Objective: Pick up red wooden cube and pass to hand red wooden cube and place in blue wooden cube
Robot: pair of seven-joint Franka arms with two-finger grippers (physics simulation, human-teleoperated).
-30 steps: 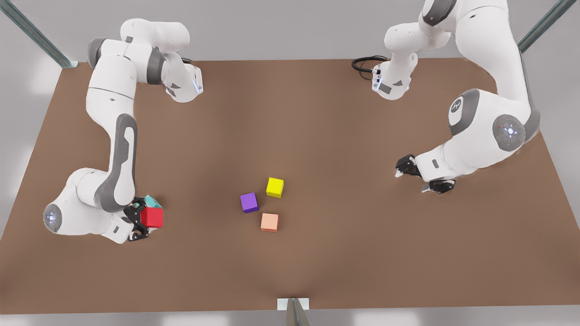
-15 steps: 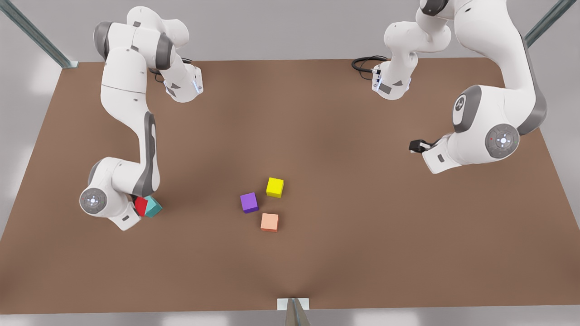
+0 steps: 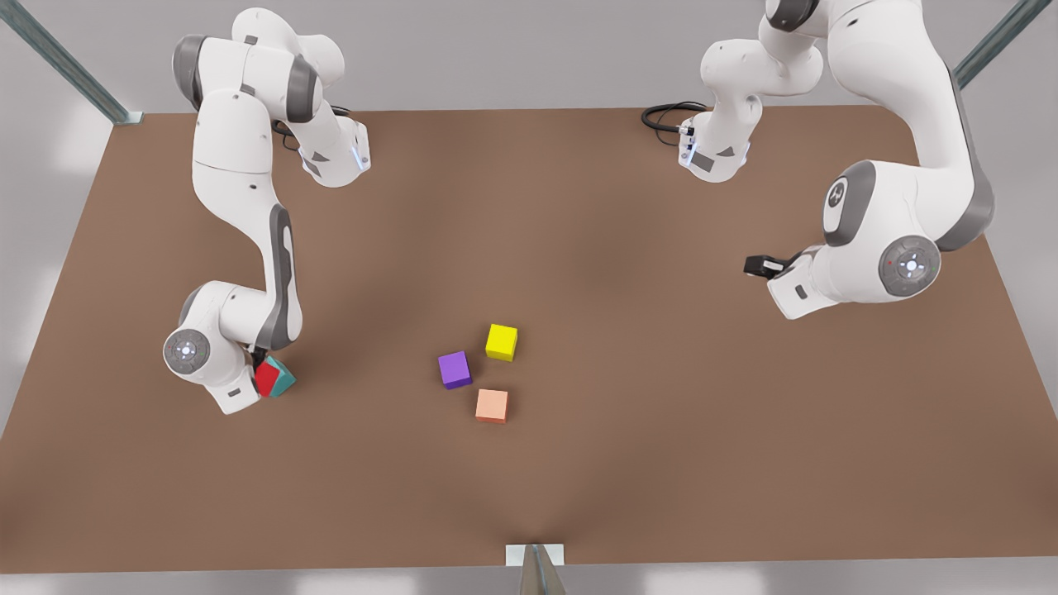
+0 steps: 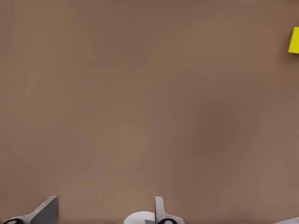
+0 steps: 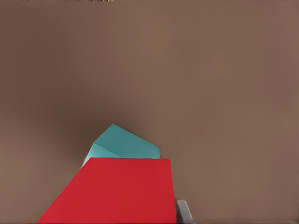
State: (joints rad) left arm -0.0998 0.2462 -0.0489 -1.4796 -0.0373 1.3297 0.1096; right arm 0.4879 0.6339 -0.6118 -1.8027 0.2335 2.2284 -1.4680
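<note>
The right gripper [image 3: 258,376] pinches the red wooden cube [image 3: 266,378], touching the blue wooden cube [image 3: 282,378] at the front view's left — open table [image 3: 661,463] around. The left gripper [image 3: 759,265] hovers far right — spread, empty.

Open table [image 3: 661,463] — central cube cluster [image 3: 480,373].
</note>
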